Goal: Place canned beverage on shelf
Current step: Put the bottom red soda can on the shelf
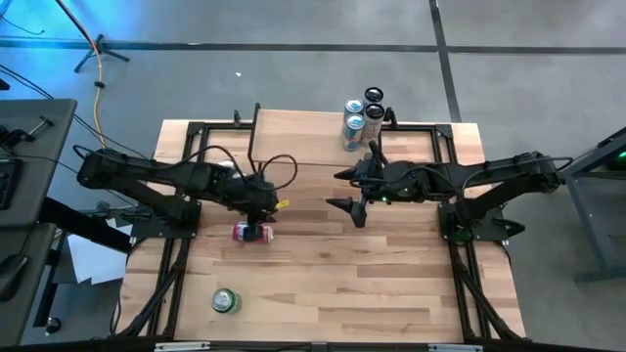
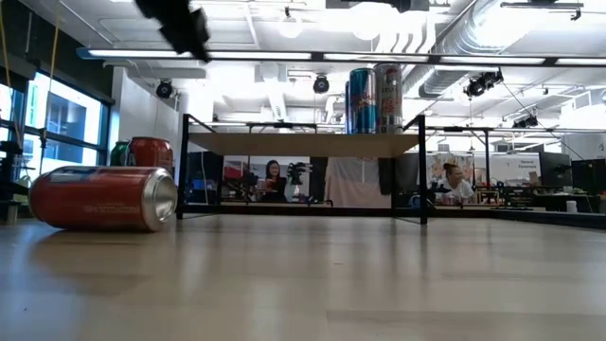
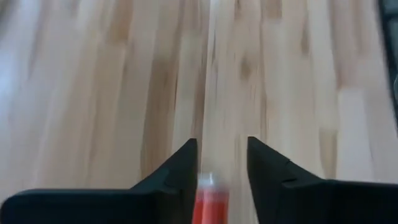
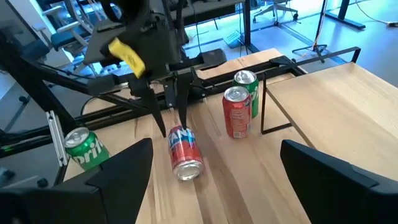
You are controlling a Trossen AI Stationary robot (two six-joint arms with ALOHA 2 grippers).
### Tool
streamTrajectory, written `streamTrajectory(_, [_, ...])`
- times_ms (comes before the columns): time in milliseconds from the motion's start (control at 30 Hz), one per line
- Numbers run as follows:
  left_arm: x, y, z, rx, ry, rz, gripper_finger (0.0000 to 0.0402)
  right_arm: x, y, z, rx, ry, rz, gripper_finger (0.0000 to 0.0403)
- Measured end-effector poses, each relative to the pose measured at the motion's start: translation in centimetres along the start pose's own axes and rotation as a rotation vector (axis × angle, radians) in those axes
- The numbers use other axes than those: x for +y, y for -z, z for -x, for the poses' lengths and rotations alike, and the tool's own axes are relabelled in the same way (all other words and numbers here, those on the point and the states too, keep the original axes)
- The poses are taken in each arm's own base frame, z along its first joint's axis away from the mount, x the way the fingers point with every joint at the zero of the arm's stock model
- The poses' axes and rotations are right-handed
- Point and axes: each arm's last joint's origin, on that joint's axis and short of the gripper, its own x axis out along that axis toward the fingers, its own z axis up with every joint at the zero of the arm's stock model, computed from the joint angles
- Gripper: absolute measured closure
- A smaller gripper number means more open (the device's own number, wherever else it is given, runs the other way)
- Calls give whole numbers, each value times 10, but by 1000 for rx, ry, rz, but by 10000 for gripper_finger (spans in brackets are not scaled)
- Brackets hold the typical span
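Directly beneath the left end effector (image 1: pixel 256 217), whose fingers stand narrowly apart, the red can (image 1: pixel 252 233) lies sideways on the tabletop (image 1: pixel 342 284); whether they pinch its end I cannot tell. Beyond it the shelf (image 2: pixel 303 143) holds standing cans, so this can probably needs righting first, while the right end effector (image 1: pixel 357 205) waits alongside, spread wide and empty.
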Motion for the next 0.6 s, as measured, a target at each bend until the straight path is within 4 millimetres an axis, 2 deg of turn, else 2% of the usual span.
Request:
streamTrajectory(133, [-1,17,1,173,-20,9,247,0,1,0,13,3,11,64])
streamTrajectory(267, [-1,30,-3,262,-45,51,178,-1,2,0,23,7,15,64])
streamTrajectory(433, [1,53,-18,353,-49,68,105,-1,3,0,27,8,16,64])
streamTrajectory(600, [7,72,-35,408,-64,50,57,-1,3,0,31,9,17,64])
